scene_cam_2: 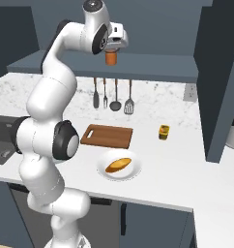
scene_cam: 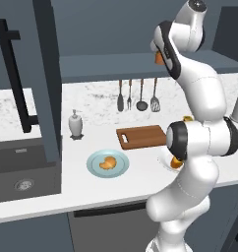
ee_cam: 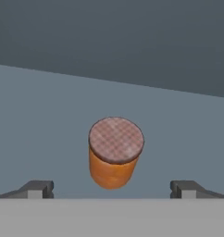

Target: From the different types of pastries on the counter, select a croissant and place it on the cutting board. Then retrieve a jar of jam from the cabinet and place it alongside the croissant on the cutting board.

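The jar of jam (ee_cam: 112,172), orange with a reddish checked lid, stands on the cabinet shelf (scene_cam_2: 153,68). My gripper (ee_cam: 111,190) hangs open just over it, one fingertip on each side and neither touching it. In the right base view the gripper (scene_cam_2: 110,50) sits directly above the jar (scene_cam_2: 110,58). The arm half hides the jar (scene_cam: 159,58) in the left base view. The croissant (scene_cam: 108,163) lies on a light-blue plate (scene_cam: 94,166) on the counter (scene_cam: 91,189). The wooden cutting board (scene_cam: 140,136) lies behind that plate and shows again (scene_cam_2: 107,136) in the right base view.
A long roll (scene_cam_2: 118,165) rests on a white dish (scene_cam_2: 133,170) in front of the board. A white soap dispenser stands left of the board and a small yellow jar (scene_cam_2: 163,131) to its right. Utensils (scene_cam: 138,96) hang on the back wall. The open cabinet door (scene_cam: 44,78) with its black handle (scene_cam: 15,74) stands at left.
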